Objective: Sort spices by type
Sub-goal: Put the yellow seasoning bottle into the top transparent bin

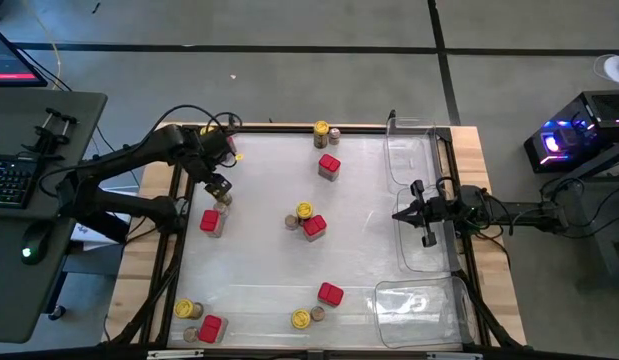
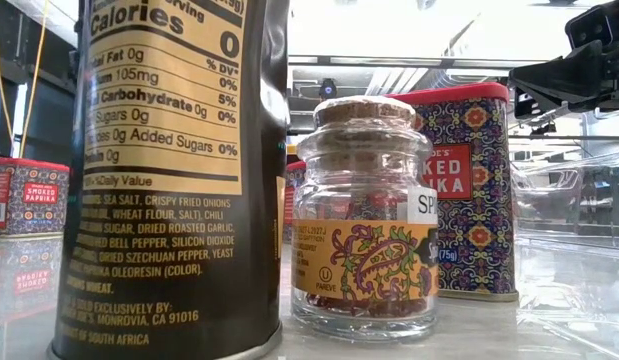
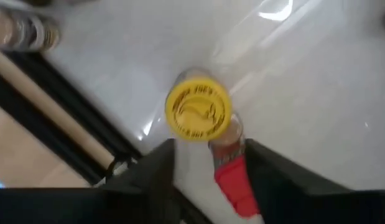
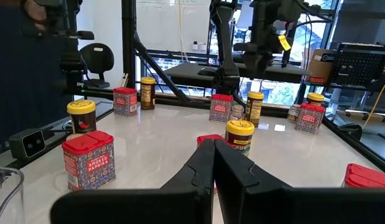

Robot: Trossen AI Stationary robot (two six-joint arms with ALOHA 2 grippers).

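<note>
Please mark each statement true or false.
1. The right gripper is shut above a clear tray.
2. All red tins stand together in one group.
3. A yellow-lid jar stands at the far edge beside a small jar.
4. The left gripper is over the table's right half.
1. True: the right gripper is shut, above a clear tray.
2. False: the red tins are scattered, for example one and another.
3. True: the yellow-lid jar is beside the small jar.
4. False: the left gripper is over the left half.
</note>
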